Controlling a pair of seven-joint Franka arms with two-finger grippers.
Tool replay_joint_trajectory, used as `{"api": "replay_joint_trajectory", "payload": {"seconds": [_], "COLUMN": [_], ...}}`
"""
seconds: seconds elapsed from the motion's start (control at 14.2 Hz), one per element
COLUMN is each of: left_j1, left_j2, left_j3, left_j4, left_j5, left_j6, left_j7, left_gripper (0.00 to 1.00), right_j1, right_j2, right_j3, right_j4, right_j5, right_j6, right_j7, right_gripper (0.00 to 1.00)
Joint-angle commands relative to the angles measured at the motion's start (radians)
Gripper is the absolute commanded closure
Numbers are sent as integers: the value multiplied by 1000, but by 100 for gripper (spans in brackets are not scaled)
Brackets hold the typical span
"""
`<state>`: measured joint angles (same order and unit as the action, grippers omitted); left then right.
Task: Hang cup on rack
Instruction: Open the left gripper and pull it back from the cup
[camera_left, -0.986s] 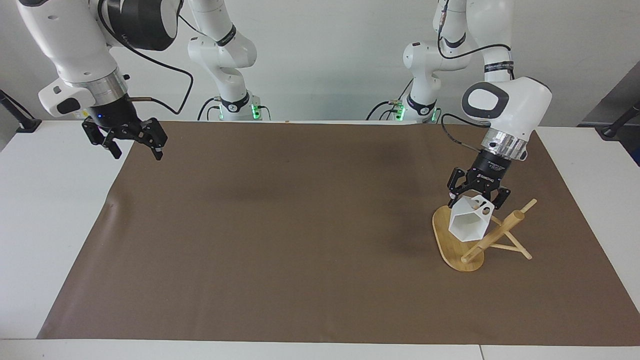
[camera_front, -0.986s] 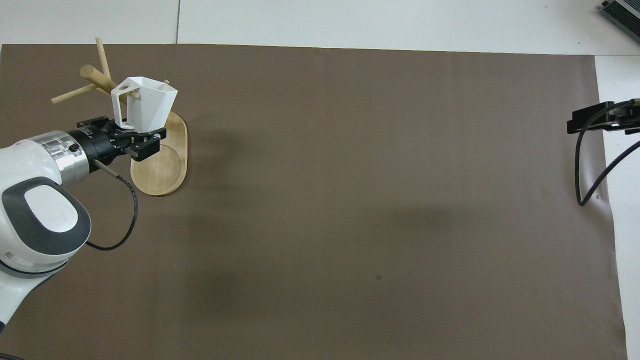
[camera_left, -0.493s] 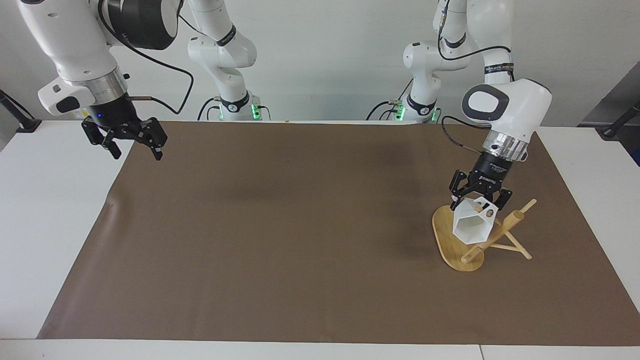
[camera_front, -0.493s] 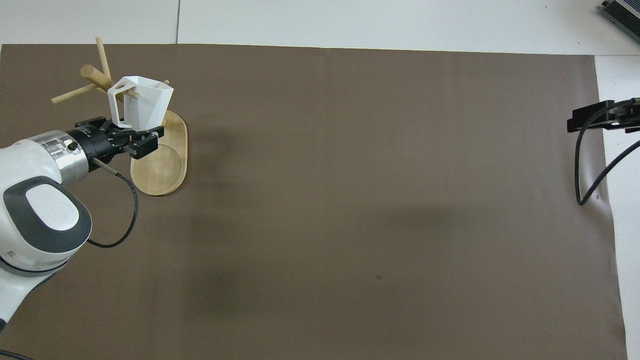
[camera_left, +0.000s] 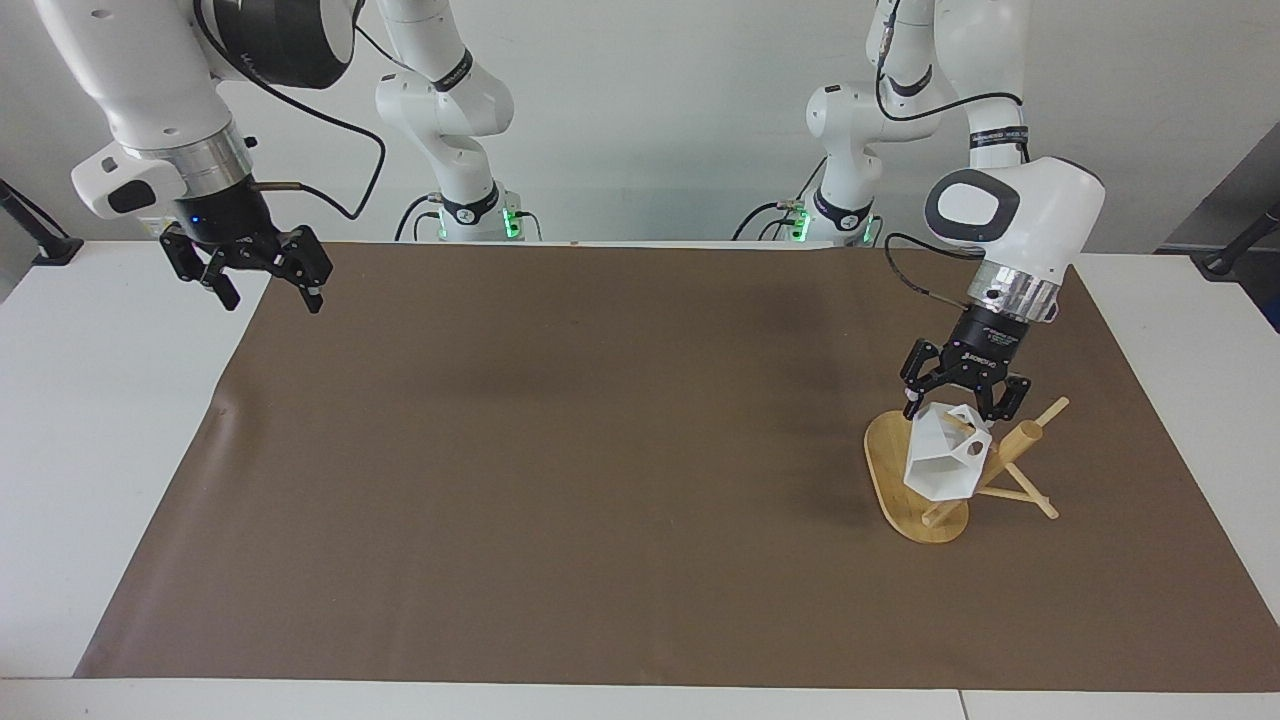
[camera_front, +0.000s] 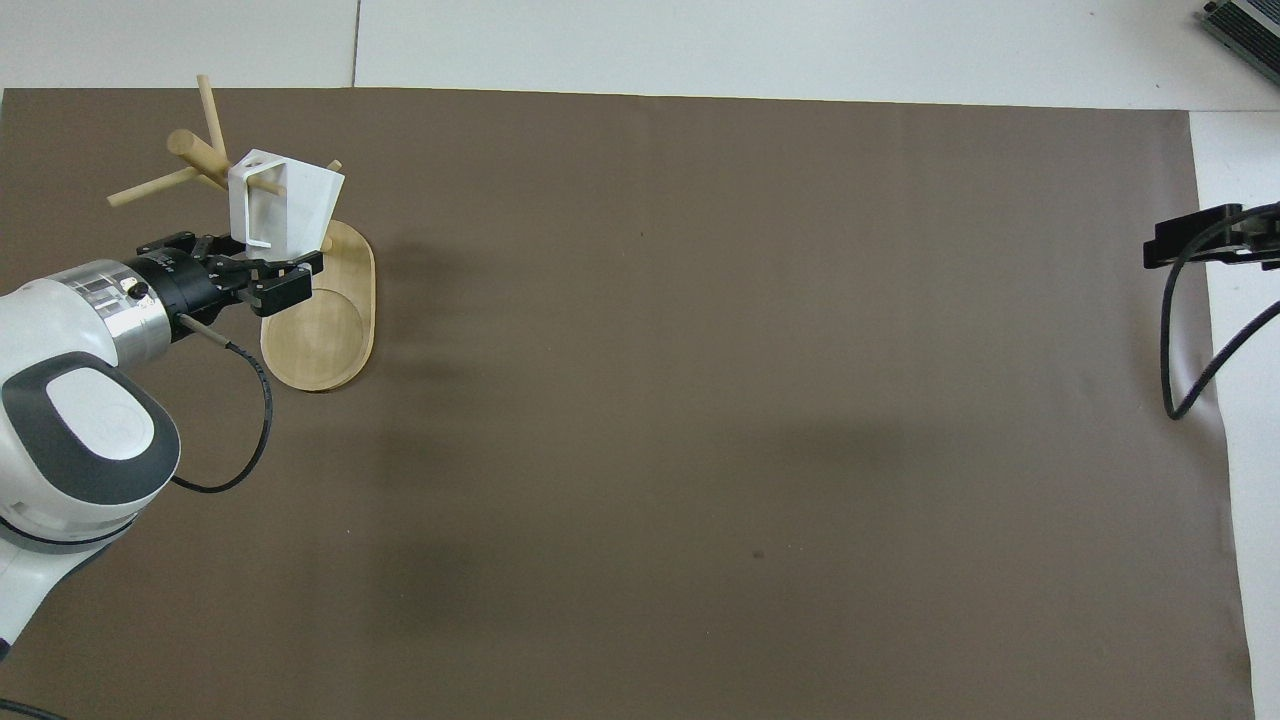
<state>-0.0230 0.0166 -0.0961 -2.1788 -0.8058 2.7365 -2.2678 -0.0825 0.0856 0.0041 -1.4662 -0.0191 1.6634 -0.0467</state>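
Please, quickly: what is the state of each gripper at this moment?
Left gripper: open, just above the cup, which hangs on a peg of the rack; holding nothing.
Right gripper: open, empty, waiting over the right arm's end of the table.

The cup (camera_left: 944, 463) is a small matte white mug with faceted sides and a blocky handle; it hangs tilted on the rack (camera_left: 915, 490), a thin peg passing through its handle, its mouth turned away from the robots and slightly downward. The rack is a light bamboo mug tree with a flat oval base, a thick round post and thin crossing pegs; it stands on the brown mat toward the left arm's end of the table, the cup hanging over its base.
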Motion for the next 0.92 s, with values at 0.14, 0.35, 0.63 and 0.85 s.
{"api": "replay_joint_trajectory", "payload": {"seconds": [0.14,0.35,0.63,0.85], "left_j1": [20,47,100,136], "left_j2": [3,-1,-32,-90], "left_j3": [-1,1,1,1], "left_j4": [-1,7,37,37], "left_j5": [14,78,207,301], "left_j6": [3,-49,-199,-314], "left_j7": [-21,-19,-18,-12], "left_gripper": [0,0,0,0], "right_j1": [-3,-3,-6,-11], "right_j2": [-20,-26,-29,-30], "right_j3": [5,5,19,33], "right_j4": [-8,-17,-19,-19], "right_j5": [10,11,13,19], "right_j6": [-14,-14,-105,-163], "right_j7": [14,14,14,16], "right_gripper": [0,0,0,0]}}
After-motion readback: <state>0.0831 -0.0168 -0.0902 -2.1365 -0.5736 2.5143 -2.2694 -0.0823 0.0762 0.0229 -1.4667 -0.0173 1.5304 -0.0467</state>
